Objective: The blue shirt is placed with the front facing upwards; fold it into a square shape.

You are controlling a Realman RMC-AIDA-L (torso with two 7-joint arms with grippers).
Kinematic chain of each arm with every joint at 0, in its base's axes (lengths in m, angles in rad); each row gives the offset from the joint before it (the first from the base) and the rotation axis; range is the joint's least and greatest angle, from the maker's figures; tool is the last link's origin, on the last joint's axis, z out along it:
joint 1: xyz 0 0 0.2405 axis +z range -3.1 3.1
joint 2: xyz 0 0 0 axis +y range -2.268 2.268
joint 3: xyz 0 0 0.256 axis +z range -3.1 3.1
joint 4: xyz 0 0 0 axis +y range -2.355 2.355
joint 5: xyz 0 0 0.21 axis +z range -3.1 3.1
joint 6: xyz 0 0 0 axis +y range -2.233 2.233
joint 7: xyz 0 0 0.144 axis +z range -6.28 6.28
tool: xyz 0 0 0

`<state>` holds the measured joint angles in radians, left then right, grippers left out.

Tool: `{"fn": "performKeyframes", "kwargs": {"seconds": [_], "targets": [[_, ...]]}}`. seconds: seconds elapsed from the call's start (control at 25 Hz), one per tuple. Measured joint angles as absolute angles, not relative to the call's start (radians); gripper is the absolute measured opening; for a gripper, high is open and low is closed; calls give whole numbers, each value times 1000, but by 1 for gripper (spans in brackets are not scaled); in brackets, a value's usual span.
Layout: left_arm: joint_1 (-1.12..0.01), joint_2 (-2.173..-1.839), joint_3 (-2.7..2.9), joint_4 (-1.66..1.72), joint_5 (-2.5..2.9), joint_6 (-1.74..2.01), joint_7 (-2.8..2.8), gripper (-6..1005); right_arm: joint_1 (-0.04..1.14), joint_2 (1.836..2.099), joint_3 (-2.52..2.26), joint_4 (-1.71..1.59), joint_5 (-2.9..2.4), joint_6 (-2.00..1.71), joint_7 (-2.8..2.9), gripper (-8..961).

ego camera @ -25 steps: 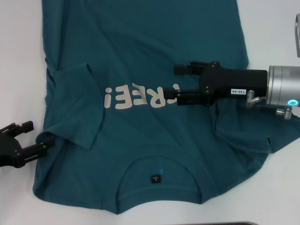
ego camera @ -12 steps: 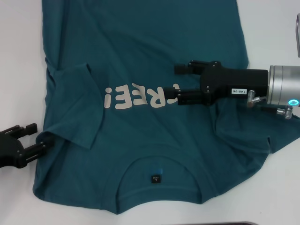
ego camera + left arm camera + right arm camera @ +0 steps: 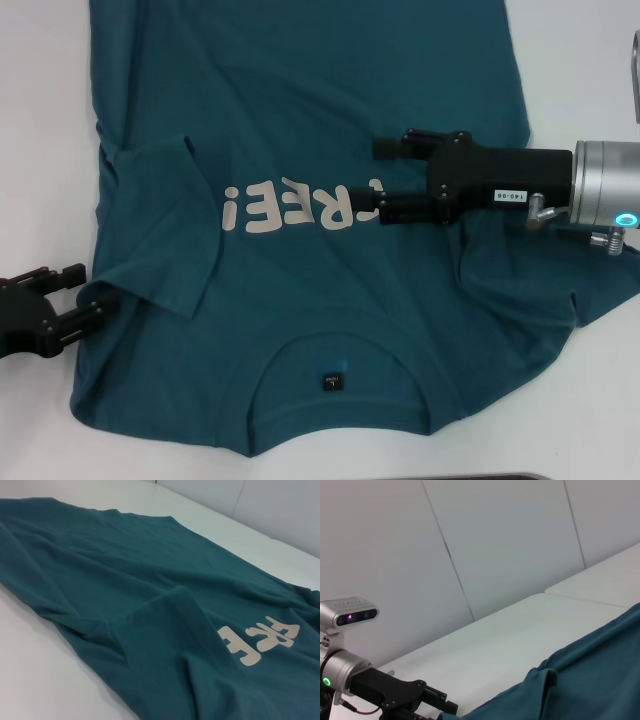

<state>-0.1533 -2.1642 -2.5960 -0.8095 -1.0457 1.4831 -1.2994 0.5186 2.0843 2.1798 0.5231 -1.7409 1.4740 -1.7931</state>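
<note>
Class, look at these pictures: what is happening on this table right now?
A two-armed robot is partway through folding a dark teal-blue cotton T-shirt with cream letters, lying front up on a white table. The shirt's sleeve on the robot's left is already folded inward over the chest. The left gripper is closing at that edge of the shirt. The right gripper hovers open over the lettering.

The blue shirt was soft matt cloth, wrinkled beside its flat cream lettering. Under it the worktop looked smooth, matt white. Over the lettering, the right end effector was matt black plastic on a brushed-metal wrist.
</note>
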Motion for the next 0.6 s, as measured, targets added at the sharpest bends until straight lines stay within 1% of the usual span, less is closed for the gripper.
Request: {"fn": "performKeyframes", "kwargs": {"seconds": [0.24,0.6], "targets": [[-158,-2164,-2595,-809,-1045,1483,-1302,608,517,2084,2180,523,-1741,1474,-1793,901],[-159,-2164,-2599,-811,-1047,1485,-1301,465,517,2084,2180,523,-1741,1476,-1798,900]]}}
